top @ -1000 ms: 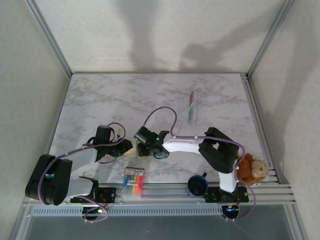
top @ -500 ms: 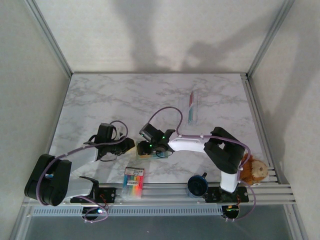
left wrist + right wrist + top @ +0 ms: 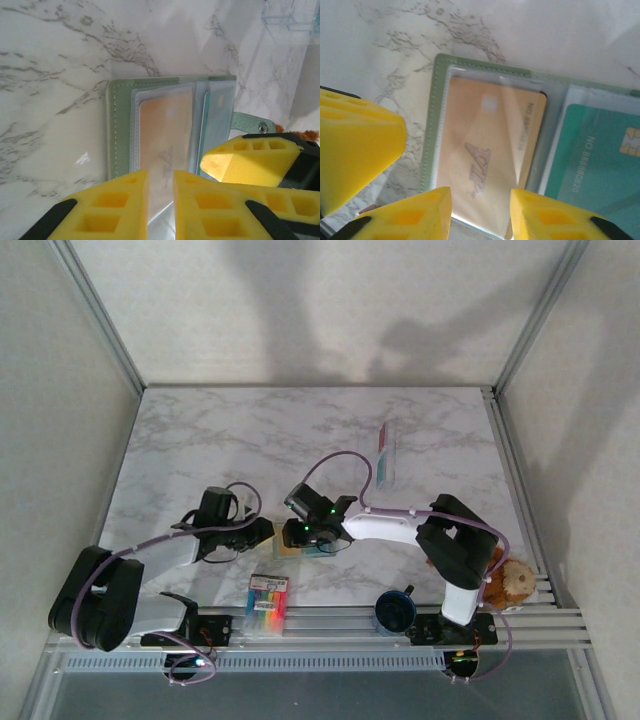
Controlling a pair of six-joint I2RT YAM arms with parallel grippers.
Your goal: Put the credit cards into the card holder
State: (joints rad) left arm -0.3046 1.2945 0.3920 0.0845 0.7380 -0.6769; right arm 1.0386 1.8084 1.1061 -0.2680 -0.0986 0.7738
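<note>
Mid-insertion, by the look of it: seating the gold card [image 3: 490, 145] in a clear sleeve of the card holder [image 3: 119, 130]. Found lying open and flat on the table [image 3: 200, 440], close to the front edge, between the two arms. Gold card already under the plastic over most of its length. Near end hidden behind yellow fingertips, so no telling whether fully home. Teal card [image 3: 590, 160] tucked into the neighbouring sleeve, just beside.

Left gripper [image 3: 160, 195]: nearly closed, hovering by the card holder, pinching nothing. Right gripper [image 3: 480, 215]: jaws apart, straddling the near end of the gold card, clamping nothing visible. Touching it or not, cannot tell.

Next, probably: nudge the gold card forward until flush, with a firm left pinch to prevent sliding on the smooth marble. Push flat and straight rather than downward, to avoid buckling the plastic. Then let go and reach for the clear box [image 3: 388, 452], well apart at the back right, with something red and blue inside. Perhaps the last card, but too small to say.
</note>
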